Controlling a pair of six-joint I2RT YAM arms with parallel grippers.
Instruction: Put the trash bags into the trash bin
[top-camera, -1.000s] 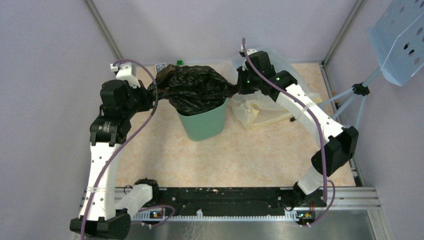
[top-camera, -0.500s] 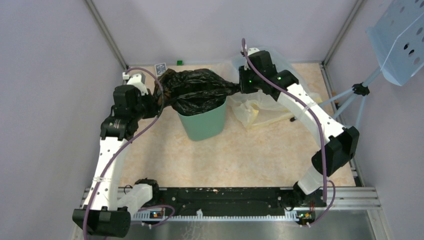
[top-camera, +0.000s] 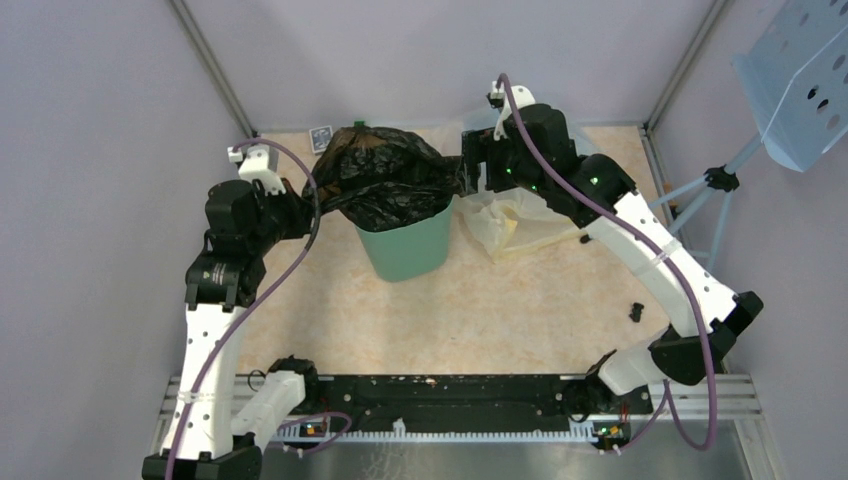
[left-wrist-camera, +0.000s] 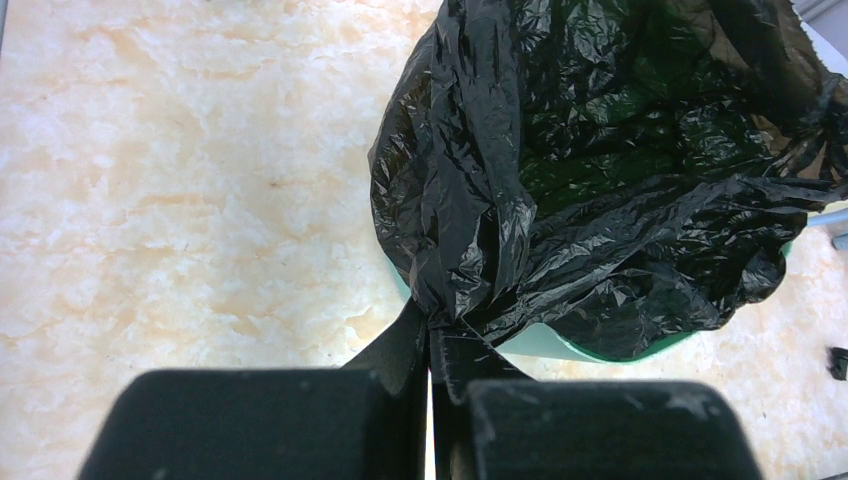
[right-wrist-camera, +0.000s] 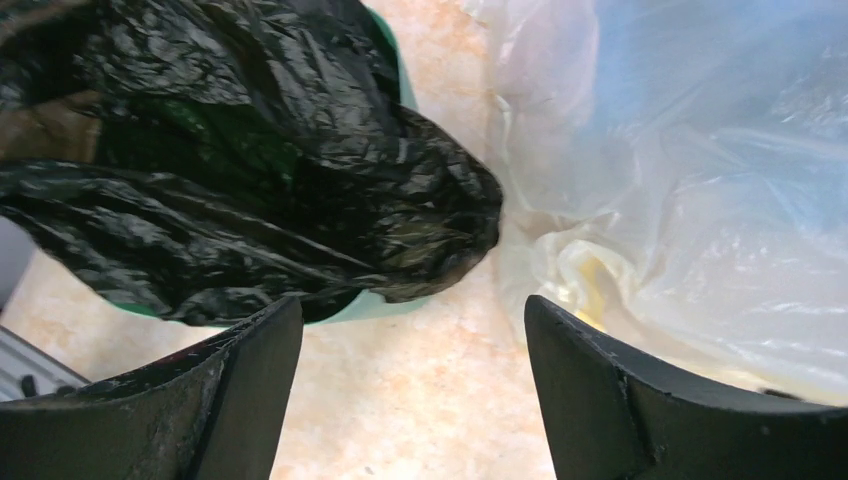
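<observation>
The black trash bag (top-camera: 385, 178) lies crumpled and spread over the mouth of the mint-green trash bin (top-camera: 408, 250), part of it hanging inside. My left gripper (top-camera: 298, 207) is shut on the bag's left edge, just outside the bin's rim. In the left wrist view the pinched plastic (left-wrist-camera: 470, 250) bunches right at the left gripper (left-wrist-camera: 432, 338), with the bin rim (left-wrist-camera: 560, 346) showing under it. My right gripper (top-camera: 467, 176) hangs open just right of the bag. Its jaws (right-wrist-camera: 413, 312) hold nothing; the bag's loose end (right-wrist-camera: 420, 215) lies beyond them.
A large clear-yellowish plastic bag (top-camera: 512, 222) lies on the table right of the bin, under the right arm, and fills the right of the wrist view (right-wrist-camera: 700, 170). A small black piece (top-camera: 636, 312) lies at the right. A card (top-camera: 321, 136) sits at the back edge.
My right gripper has opened and let go of the bag's right end, which now rests on the bin. The right arm has lifted and its elbow has swung outward. The left grip holds.
</observation>
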